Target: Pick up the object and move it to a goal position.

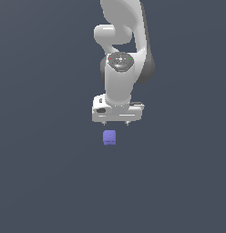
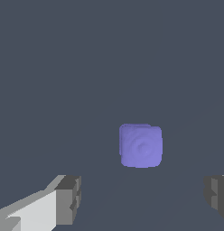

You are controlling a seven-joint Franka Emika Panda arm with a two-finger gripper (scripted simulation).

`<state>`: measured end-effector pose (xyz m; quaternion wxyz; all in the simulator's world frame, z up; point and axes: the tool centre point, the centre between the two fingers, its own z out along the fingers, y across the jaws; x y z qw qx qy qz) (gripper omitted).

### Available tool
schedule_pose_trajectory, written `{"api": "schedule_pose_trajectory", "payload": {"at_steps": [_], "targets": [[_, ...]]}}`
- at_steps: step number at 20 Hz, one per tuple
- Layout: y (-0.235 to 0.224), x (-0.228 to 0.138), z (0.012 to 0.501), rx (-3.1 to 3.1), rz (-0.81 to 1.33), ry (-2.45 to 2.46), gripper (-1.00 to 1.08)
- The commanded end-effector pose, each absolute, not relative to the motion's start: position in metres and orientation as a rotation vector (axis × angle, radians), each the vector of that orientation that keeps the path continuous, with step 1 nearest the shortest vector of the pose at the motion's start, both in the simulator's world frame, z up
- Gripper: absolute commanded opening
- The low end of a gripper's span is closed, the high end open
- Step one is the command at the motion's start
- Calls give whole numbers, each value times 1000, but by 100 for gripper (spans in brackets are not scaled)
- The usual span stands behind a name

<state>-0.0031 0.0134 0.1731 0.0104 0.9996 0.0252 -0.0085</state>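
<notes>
The object is a small purple-blue cube (image 1: 109, 137) with rounded edges, lying on the flat dark grey surface. It also shows in the wrist view (image 2: 141, 145). My white gripper (image 1: 115, 123) hangs just above and behind the cube in the exterior view, fingers pointing down. In the wrist view my gripper (image 2: 143, 198) is open and empty, with the two grey fingertips (image 2: 68, 199) set wide apart. The cube lies ahead of the gap between them, touching neither.
The dark grey surface (image 1: 46, 173) stretches on all sides with no other object in view. The white arm (image 1: 121, 50) rises behind the gripper.
</notes>
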Motion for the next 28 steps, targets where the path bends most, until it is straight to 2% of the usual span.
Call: {"api": "schedule_pose_trajectory", "payload": {"at_steps": [1, 8, 20, 28], "targets": [[13, -3, 173, 3118, -28, 81, 100], [10, -3, 165, 3121, -26, 80, 100], [-13, -7, 105, 3138, -5, 68, 100], [-18, -9, 93, 3141, -3, 64, 100]]}}
